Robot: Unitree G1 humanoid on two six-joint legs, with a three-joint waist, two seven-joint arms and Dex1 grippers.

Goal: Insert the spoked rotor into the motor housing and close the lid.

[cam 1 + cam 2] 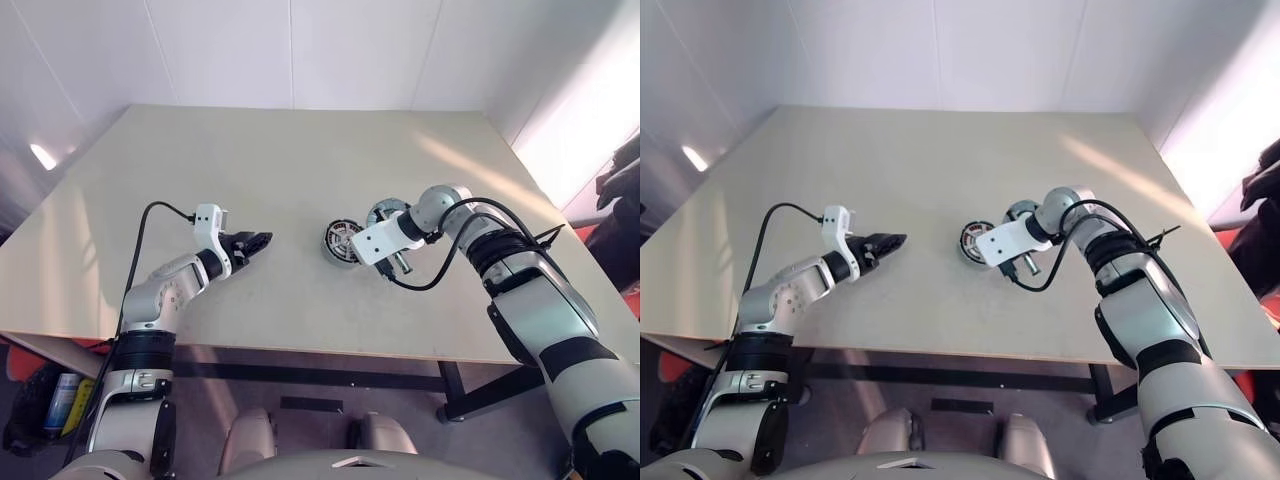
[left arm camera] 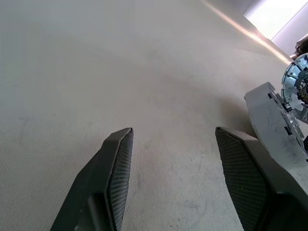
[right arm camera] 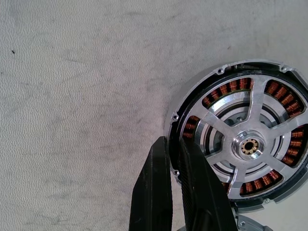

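The motor housing, a round ring lined with copper coils, lies on the table right of centre. The spoked rotor sits inside it, silver spokes around a central hub. My right gripper points down at the housing's near edge and is shut on its rim, one finger outside and one inside. The lid, a finned silver disc, lies just behind the housing, partly hidden by my right wrist. My left gripper hovers open to the housing's left, nothing between its fingers.
The beige table runs far back to a white wall. Its front edge is close below both arms. A black cable loops off my right wrist over the table. Dark and red objects stand past the right edge.
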